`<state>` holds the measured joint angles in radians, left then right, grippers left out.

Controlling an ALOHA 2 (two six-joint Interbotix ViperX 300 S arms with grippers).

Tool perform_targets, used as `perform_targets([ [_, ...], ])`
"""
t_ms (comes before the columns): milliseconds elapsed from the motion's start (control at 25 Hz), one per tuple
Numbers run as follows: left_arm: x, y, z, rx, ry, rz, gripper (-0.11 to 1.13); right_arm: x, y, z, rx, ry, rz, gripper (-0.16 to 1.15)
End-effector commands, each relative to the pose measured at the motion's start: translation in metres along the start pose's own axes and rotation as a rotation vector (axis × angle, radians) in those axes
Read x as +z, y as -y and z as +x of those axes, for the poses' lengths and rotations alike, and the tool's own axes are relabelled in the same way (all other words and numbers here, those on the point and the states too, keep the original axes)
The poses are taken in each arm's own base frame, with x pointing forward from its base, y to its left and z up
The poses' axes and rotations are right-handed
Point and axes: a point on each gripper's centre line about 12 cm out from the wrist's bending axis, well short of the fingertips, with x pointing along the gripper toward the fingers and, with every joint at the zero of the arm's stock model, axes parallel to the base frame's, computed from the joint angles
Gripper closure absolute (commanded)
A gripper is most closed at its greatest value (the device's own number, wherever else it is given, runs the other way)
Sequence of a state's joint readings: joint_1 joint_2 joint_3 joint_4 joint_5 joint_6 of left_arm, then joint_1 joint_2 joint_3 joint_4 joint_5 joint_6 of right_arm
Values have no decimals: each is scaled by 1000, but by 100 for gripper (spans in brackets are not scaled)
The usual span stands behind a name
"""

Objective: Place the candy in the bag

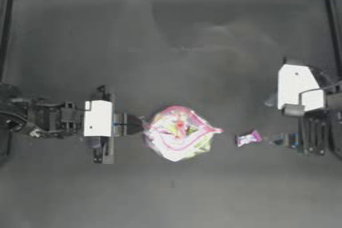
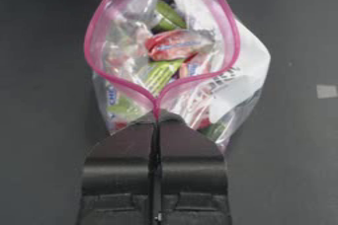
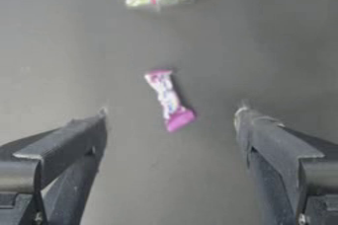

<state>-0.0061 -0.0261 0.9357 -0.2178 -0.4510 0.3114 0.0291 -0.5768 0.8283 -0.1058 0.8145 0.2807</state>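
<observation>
Candy (image 3: 168,99) on table, just ahead of spread right hand (image 3: 170,120)

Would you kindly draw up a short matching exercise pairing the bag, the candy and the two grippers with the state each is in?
Things:
1. bag
2. candy
3. left gripper
4. right gripper

States:
A. jaws spread wide, nothing between them
B. mouth gaping, pink seal strip parted
C. lying loose on the table
D. jaws shut on the bag's seal edge

Pairs: 1-B, 2-C, 3-D, 4-A
</observation>
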Motion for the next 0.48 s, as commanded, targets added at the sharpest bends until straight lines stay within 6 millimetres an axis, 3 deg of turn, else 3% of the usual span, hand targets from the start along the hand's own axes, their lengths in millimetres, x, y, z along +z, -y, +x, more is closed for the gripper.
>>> perform_targets([
  [40,12,-2,-2,7,39,-7,90,0,-2,9,5,-25,5,-4],
  [480,12,-3,-1,9,39,-7,90,-4,-10,49,-8,-137,-23,-4],
])
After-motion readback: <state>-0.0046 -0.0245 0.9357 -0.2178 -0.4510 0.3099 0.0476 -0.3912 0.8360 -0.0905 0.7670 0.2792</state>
